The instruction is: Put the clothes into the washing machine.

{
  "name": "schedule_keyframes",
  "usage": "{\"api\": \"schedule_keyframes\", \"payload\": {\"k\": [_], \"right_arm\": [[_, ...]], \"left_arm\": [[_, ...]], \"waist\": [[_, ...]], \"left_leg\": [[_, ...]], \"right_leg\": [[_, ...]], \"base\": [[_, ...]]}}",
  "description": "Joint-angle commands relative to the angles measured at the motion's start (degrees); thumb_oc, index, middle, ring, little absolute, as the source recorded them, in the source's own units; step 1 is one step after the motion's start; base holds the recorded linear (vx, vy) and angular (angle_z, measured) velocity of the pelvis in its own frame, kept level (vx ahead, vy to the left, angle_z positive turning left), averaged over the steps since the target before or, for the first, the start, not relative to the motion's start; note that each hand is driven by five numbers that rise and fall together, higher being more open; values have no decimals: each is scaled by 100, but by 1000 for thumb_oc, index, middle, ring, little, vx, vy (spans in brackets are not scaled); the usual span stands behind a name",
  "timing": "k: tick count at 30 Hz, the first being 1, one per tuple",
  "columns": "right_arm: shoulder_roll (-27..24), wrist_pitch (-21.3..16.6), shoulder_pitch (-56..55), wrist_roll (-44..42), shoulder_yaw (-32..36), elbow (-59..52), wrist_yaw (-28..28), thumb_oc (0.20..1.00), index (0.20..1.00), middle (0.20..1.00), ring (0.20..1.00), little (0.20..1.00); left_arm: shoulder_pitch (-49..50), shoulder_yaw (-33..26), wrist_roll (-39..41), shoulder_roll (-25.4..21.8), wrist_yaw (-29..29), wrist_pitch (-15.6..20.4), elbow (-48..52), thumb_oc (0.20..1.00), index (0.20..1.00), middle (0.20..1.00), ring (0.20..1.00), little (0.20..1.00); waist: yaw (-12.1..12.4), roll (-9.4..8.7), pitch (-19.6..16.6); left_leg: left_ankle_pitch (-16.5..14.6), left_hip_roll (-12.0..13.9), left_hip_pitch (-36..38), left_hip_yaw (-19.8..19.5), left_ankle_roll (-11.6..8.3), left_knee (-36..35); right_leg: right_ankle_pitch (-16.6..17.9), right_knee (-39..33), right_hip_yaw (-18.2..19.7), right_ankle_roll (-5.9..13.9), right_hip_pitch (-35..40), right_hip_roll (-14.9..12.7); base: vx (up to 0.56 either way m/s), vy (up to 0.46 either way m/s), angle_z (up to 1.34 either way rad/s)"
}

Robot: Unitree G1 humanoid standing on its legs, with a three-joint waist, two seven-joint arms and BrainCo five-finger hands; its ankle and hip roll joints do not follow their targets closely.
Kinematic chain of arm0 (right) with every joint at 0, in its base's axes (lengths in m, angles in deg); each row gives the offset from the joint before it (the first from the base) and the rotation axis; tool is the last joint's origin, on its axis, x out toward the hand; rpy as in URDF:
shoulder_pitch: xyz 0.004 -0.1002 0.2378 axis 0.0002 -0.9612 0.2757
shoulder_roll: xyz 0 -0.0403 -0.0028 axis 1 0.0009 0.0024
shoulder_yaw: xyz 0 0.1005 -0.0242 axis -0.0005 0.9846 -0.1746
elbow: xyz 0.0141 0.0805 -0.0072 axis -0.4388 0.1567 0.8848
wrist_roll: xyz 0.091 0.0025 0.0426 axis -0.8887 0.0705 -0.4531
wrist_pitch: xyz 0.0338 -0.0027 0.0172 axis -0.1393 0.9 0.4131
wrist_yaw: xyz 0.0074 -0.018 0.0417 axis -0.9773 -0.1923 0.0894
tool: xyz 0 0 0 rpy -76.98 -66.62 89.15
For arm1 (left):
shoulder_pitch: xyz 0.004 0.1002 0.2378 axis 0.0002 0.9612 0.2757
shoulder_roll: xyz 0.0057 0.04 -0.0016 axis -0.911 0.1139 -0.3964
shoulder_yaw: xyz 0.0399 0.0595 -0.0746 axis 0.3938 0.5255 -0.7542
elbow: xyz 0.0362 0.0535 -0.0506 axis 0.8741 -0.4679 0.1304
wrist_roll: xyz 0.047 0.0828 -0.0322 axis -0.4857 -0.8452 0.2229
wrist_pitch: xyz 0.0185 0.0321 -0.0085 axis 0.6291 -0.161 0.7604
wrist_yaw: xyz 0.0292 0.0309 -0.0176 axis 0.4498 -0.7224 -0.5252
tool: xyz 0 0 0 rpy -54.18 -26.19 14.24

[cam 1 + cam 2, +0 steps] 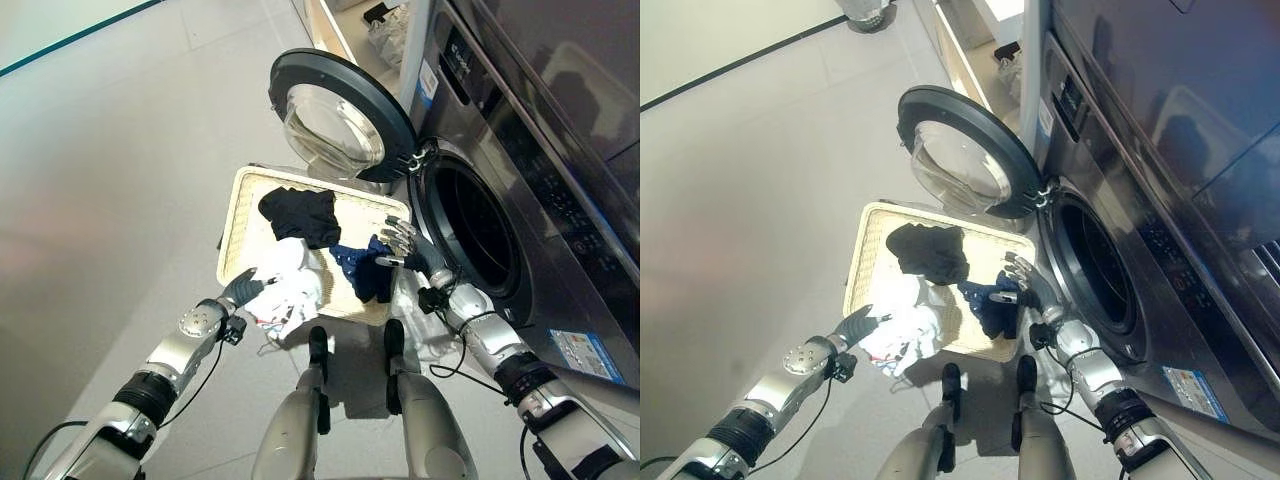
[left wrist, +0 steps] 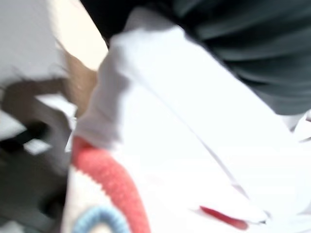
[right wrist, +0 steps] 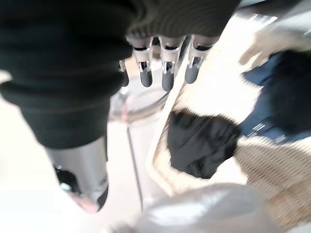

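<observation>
While left hand [image 1: 243, 287] grips white garment [image 1: 291, 283] at lower centre | soft, light, floppy | bunch its middle | right hand [image 1: 402, 240] spread, empty.

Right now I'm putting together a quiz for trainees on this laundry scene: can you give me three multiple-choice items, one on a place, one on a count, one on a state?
1. Where does the black garment lie?
A. In the basket's far half, near the open door
B. Inside the drum
C. On the floor beside the basket

2. How many separate garments or bundles sit in the basket?
A. One
B. Three
C. Five

3. How is the washing machine's door?
A. Shut
B. Swung wide open
C. Removed

Answers:
1 A: the black garment lies on the weave of the basket, at the end by the door.
2 B: black, a dark blue garment by the right hand, and a white bundle at the left hand.
3 B: the door stands swung out, and the drum opening shows dark.
</observation>
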Motion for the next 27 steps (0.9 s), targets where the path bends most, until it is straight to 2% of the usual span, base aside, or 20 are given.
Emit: {"api": "schedule_keyframes", "payload": {"k": [1, 7, 9, 17, 23, 27], "right_arm": [[165, 42, -165, 150, -361, -501, 405, 1000, 1000, 1000, 1000, 1000], [323, 373, -153, 33, -721, -654, 795, 1000, 1000, 1000, 1000, 1000], [381, 717, -95, -256, -957, -689, 1229, 1000, 1000, 1000, 1000, 1000], [405, 1478, -103, -1315, -1376, -747, 2250, 1000, 1000, 1000, 1000, 1000], [487, 1690, -264, -2024, -1438, -862, 2329, 1000, 1000, 1000, 1000, 1000], [677, 1921, -355, -2742, -1469, -840, 2342, 1000, 1000, 1000, 1000, 1000]], "left_arm": [[-81, -275, 590, 25, 780, 237, 380, 200, 200, 200, 200, 200], [-137, -117, 718, 65, 1080, 273, 703, 200, 200, 200, 200, 200], [-266, 15, 809, 118, 1036, 255, 743, 200, 200, 200, 200, 200], [-472, 283, 726, 96, 729, 226, 609, 200, 200, 200, 200, 200], [-505, 361, 707, 105, 633, 253, 551, 200, 200, 200, 200, 200], [-544, 475, 486, 170, 284, 362, 532, 200, 200, 200, 200, 200]], "waist": [[20, -250, -613], [44, -288, -687], [47, -327, -705], [55, -426, -697], [23, -491, -662], [-5, -499, -580]], "left_leg": [[-565, -470, 54, 190, -72, 377], [-550, -470, 205, 178, -37, 272], [-559, -471, 269, 181, -23, 235], [-574, -461, 321, 249, 3, 234], [-564, -434, 325, 344, 12, 206], [-557, -431, 289, 391, 20, 208]], "right_leg": [[-254, -414, 95, 417, 531, -66], [-254, -494, 83, 408, 695, -30], [-258, -525, 84, 412, 758, -14], [-219, -601, 86, 427, 832, 8], [-167, -655, 109, 447, 817, 38], [-134, -668, 150, 444, 756, 53]], "base": [[68, -65, 13], [15, -13, 3], [9, -15, 0], [-4, -20, 0], [-4, -13, 0], [-42, 11, -3]]}}
